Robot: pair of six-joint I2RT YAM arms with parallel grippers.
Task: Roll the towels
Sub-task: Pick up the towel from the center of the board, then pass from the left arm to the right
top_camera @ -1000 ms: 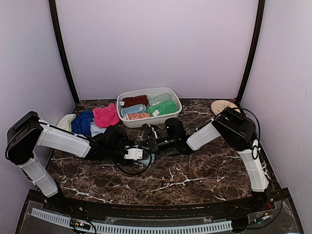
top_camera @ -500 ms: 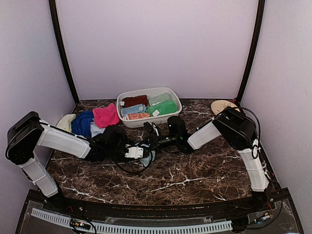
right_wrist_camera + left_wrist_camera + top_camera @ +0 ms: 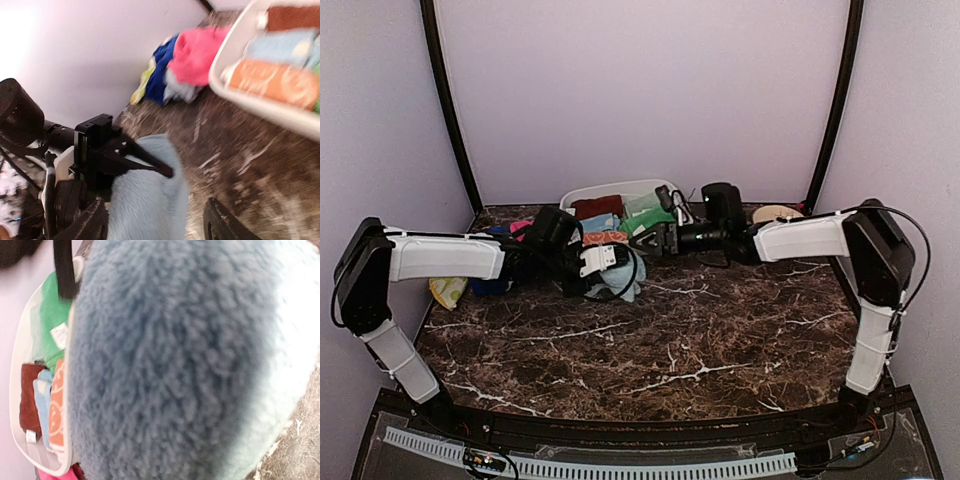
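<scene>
My left gripper [image 3: 605, 262] is shut on a small pale blue towel [image 3: 623, 282], which hangs bunched from it just above the marble, in front of the tub. In the left wrist view this pale blue towel [image 3: 190, 365] fills the frame and hides my own fingers. The right wrist view shows the left gripper [image 3: 159, 170] with a finger across the pale blue towel [image 3: 145, 205]. My right gripper [image 3: 157, 217] is open, with nothing held and its fingertips [image 3: 216, 215] to either side of the cloth. From above, the right gripper [image 3: 655, 240] hovers by the tub's front.
A white tub [image 3: 582, 194] at the back holds rolled dark red, green, pale blue and orange towels [image 3: 275, 80]. Loose pink [image 3: 197, 50], royal blue [image 3: 161, 75], grey and yellow cloths lie piled at the back left. A tan plate [image 3: 775, 213] lies at the back right.
The left gripper closed on the pale blue towel and carried it back toward the tub. The right gripper let go, opened and swung to the tub's front.
</scene>
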